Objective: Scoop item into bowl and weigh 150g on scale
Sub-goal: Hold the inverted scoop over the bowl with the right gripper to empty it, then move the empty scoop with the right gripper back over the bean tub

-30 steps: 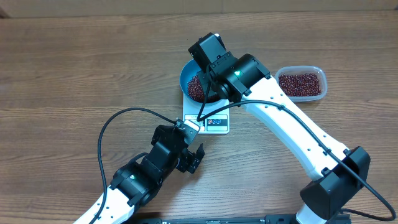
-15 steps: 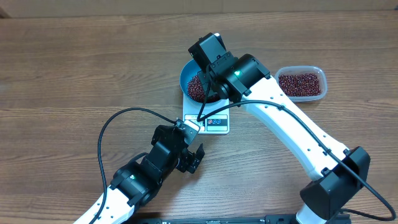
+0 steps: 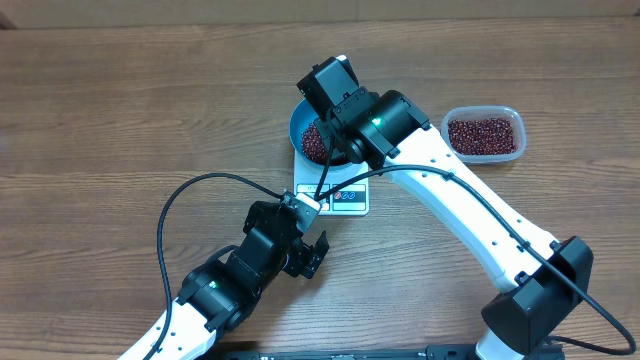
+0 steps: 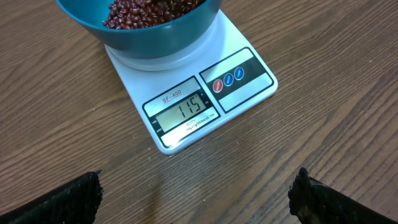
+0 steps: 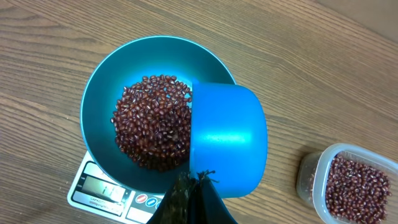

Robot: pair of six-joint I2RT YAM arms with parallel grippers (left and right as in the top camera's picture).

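The blue bowl (image 5: 99, 93) stands on the white scale (image 4: 249, 93) and holds a heap of dark red beans (image 5: 152, 127). The display (image 4: 186, 111) reads 115. My right gripper (image 5: 198, 180) is shut on a bright blue scoop (image 5: 227, 137), which is tipped over the bowl's right side with its underside toward the camera. My left gripper (image 4: 196, 199) hovers open over bare wood just in front of the scale, with nothing between its fingertips (image 4: 68, 199). From overhead, the right arm covers much of the bowl (image 3: 300, 128).
A clear plastic tub (image 3: 485, 133) of more beans sits to the right of the bowl, also at the lower right of the right wrist view as the tub (image 5: 351, 186). A black cable (image 3: 200, 185) loops from the left arm across the wood table.
The right wrist with the scoop has shifted slightly to the left over the bowl. The left arm has not moved.
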